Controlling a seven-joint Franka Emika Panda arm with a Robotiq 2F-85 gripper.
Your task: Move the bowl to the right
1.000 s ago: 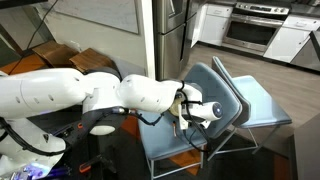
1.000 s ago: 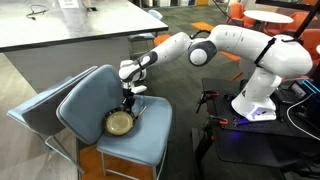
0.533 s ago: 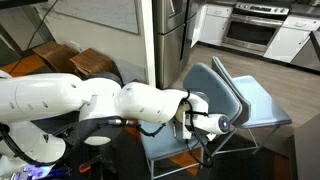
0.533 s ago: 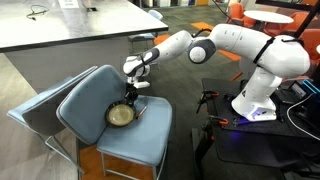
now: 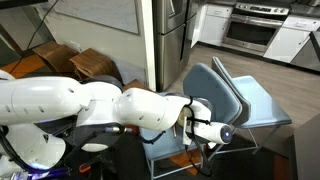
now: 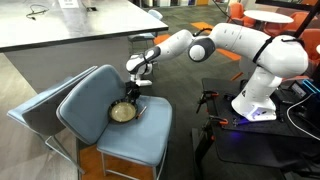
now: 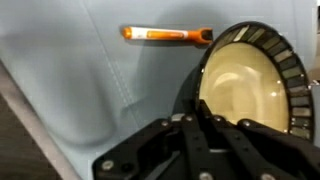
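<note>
On the blue chair seat point(image 6: 150, 138), near the backrest: bowl point(image 6: 122, 112), cream inside, dark ribbed rim, lying flat. My claw point(image 6: 133, 96) reaches down, fingers pinched narrow on the bowl's rim in the wrist view. Orange stick utensil point(image 7: 165, 34) lies on the seat, one end by the rim; contact unclear

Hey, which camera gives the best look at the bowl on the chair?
The wrist view: the bowl fills the right side, its cream inside and dark ribbed rim clear. In an exterior view the bowl sits small on the blue chair seat; in an exterior view the arm hides it.
</note>
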